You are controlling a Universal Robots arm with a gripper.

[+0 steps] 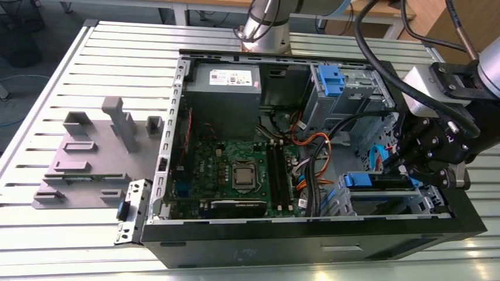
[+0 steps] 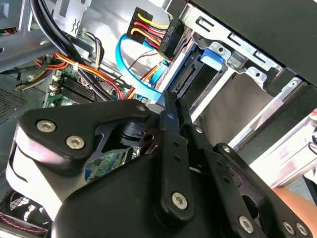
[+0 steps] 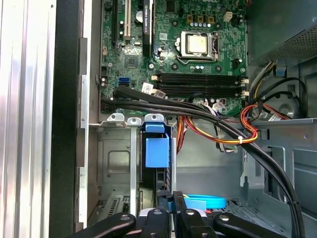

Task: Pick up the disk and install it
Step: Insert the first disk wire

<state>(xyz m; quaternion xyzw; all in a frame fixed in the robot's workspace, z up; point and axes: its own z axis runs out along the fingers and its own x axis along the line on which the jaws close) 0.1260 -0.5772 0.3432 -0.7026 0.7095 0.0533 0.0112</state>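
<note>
The disk (image 1: 379, 181) sits in the metal drive cage at the case's near right corner in the exterior view, with its blue carrier on top. In the first wrist view the blue carrier tab of the disk (image 3: 157, 148) lies between the cage's rails. In the second wrist view the disk (image 2: 214, 54) shows the same tab in the cage mouth. My gripper (image 1: 408, 168) hangs over the cage just to the disk's right in the exterior view. Its two black fingers are shut together, tips at the disk's near end, in both wrist views (image 2: 174, 101) (image 3: 169, 194). Nothing shows between them.
The open computer case (image 1: 312, 234) lies on a slatted table. Inside are the motherboard (image 1: 234, 170), power supply (image 1: 226, 88), a blue bracket (image 1: 331, 79) in the far bay, and orange and black cables (image 1: 312, 146). A blue flat cable (image 2: 136, 74) curves beside the fingers. A grey slotted stand (image 1: 93, 152) sits left.
</note>
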